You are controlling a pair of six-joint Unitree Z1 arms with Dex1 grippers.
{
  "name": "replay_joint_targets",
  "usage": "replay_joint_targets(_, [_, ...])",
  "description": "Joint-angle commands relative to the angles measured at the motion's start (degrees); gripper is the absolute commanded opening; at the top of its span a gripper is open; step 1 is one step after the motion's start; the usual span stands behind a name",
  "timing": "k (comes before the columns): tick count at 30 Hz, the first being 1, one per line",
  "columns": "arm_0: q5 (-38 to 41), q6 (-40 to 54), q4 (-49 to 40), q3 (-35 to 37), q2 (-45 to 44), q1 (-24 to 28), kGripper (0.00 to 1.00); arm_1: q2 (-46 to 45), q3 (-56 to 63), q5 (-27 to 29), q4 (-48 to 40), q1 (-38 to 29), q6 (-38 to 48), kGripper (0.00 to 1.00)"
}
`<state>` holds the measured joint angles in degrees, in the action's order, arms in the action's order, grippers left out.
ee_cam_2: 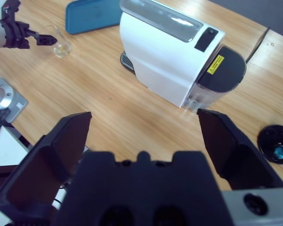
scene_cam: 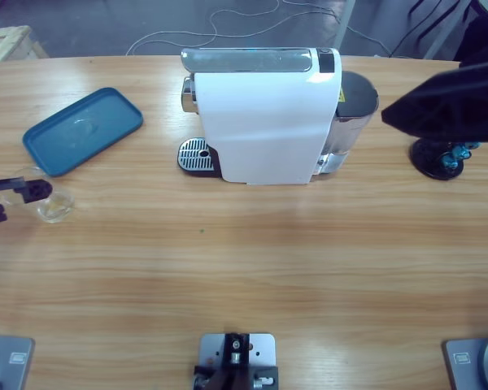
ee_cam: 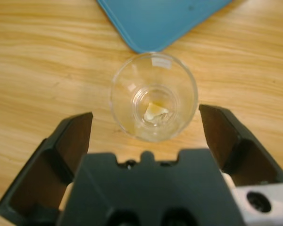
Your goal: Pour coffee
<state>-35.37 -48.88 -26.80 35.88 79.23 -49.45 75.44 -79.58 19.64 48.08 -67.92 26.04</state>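
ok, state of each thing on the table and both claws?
Glass: upright, nearly empty, between the open left claw's jaws, not gripped.
Left claw: open.
Right claw: open, raised, holding nothing.
Tray: flat, nothing on it.
Machine: upright, nothing on its drip grate.

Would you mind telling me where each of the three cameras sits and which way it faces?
High view: fixed above the table, looking down on the coffee machine, blue tray and glass cup; left gripper at the left edge.
Left wrist view: looks down along the open left gripper at the glass cup.
Right wrist view: raised, looks across the table past the open right gripper.
All three share the cup and tray.
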Motion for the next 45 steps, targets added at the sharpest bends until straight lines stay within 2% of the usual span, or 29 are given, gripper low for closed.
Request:
replay_joint_targets(1, [-2.4,-1.7,0.8,-1.1,5.3,0.9,0.312,0.3,2.4,1.1,0.2,-0.6,1.2,1.000])
replay_joint_targets(3, [-2.2,-1.6,0.8,-1.1,5.5,0.9,0.113,0.3,2.3,1.1,-0.1,-0.6,1.3,1.000])
replay_joint_targets(5, [-1.9,-1.5,0.8,-1.1,5.7,0.9,0.070,0.2,2.2,1.3,-0.2,-0.6,1.3,1.000])
replay_joint_targets(6, [-1.8,-1.3,0.8,-1.1,5.5,0.9,0.000,0.2,2.2,1.4,-0.2,-0.6,1.4,1.000])
replay_joint_targets(12, [0.2,-0.7,0.7,-1.0,2.6,1.3,0.000,-0.3,2.3,1.7,-0.2,-0.6,1.6,1.000])
replay_joint_targets(13, [0.2,-0.7,0.7,-1.1,2.0,1.3,0.184,-0.2,2.3,1.7,-0.2,-0.6,1.7,1.000])
replay_joint_targets(14, [0.1,-0.6,0.7,-1.2,0.9,1.2,0.709,-0.1,2.2,1.7,-0.2,-0.6,1.7,1.000])
replay_joint_targets(15, [0.1,0.4,0.7,-1.1,-0.4,1.2,0.945,0.0,2.3,1.7,-0.4,-0.6,1.8,1.000])
replay_joint_targets(16, [0.0,1.7,0.7,-0.9,-2.2,1.2,0.986,0.1,2.3,1.8,-0.5,-0.6,1.8,1.000])
replay_joint_targets(19, [-2.3,4.5,0.7,-1.1,-6.9,2.8,0.986,0.5,2.5,1.7,-0.7,-0.6,1.8,1.000])
replay_joint_targets(22, [-2.1,15.5,2.7,-0.1,-9.0,6.1,0.983,0.4,2.9,1.8,-0.7,-0.6,1.9,1.000])
replay_joint_targets(27, [4.1,27.9,6.3,-1.0,-7.8,18.6,0.987,0.0,3.7,1.8,-0.7,-0.6,2.0,1.000])
replay_joint_targets(29, [6.7,30.4,9.3,-2.2,-6.8,21.2,0.987,0.0,4.0,1.8,-0.7,-0.6,2.0,1.000])
replay_joint_targets(36, [16.0,32.8,20.5,-8.6,-7.3,21.2,0.987,1.3,3.6,1.8,-0.7,-0.6,1.8,1.000])
replay_joint_targets(45, [14.9,33.4,23.1,-9.9,-6.3,21.3,0.987,2.5,4.8,1.8,-1.8,-0.6,2.0,1.000])
